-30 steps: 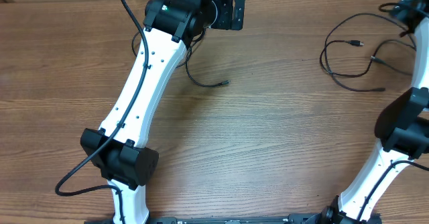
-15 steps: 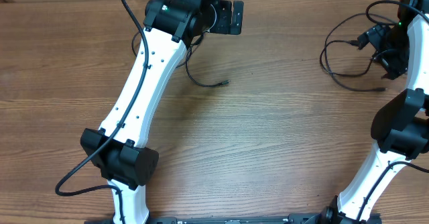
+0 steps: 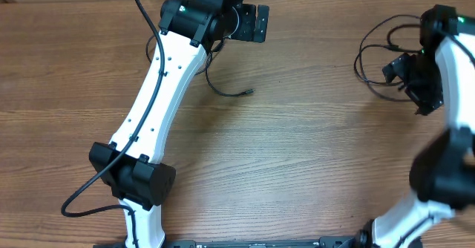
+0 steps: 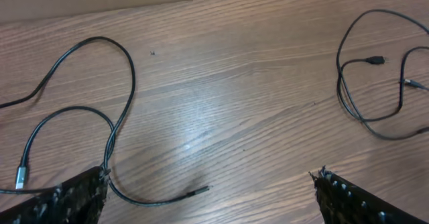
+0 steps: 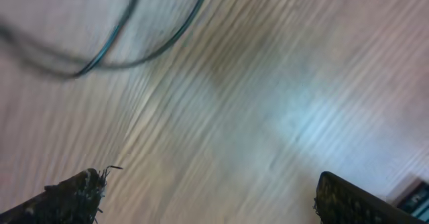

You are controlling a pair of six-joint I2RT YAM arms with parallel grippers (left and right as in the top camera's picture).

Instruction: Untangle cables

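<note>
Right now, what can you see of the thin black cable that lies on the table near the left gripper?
The cable is thin, black and looks rubber-coated. It lies slack on the wooden table in wide loops that cross each other, with one small dark plug at a free end and a silver-tipped plug at another. The open left gripper grips none of it.

Landmark: left gripper (image 3: pixel 256 23), at far side of table (image 3: pixel 297 159). Single cable (image 3: pixel 249 91) lies on table just near-left of it. Cable bundle (image 3: pixel 358 64) lies well right of it; right gripper (image 3: pixel 410 85) over the bundle's near-right part.
</note>
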